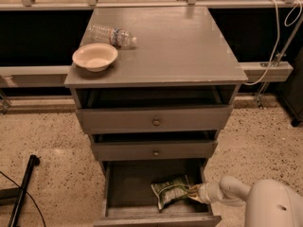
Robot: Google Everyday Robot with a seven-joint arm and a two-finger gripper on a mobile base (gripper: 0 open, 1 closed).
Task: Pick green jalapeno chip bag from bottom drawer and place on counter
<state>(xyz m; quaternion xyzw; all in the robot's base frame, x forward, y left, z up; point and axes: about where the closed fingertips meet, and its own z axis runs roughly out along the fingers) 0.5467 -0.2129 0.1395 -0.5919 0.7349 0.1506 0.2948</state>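
**As the gripper (193,193) meets the right end of the green jalapeno chip bag (170,190), low in the bottom drawer (156,220)**

Because the bag lies with its long axis running left to right across the drawer floor, only its right crimped end is offered to the tool. From where I stand, the bag sits in the right half of the pulled-out drawer, its left end nearer the drawer's front. The gripper reaches in from the right, over the drawer's right wall, and its tip is touching that near end, so the bag lies directly to its left. Whether it has a hold on the bag or is only pressed against it, I cannot tell. The white arm (227,190) behind it runs off to the lower right.

The counter (175,46) is well above, past two shallower drawers. I judge the bag must come up and forward to clear their fronts. On the counter's left side stand a bowl (94,56) and a water bottle (111,34) lying beside it, so the right half looks the better landing place
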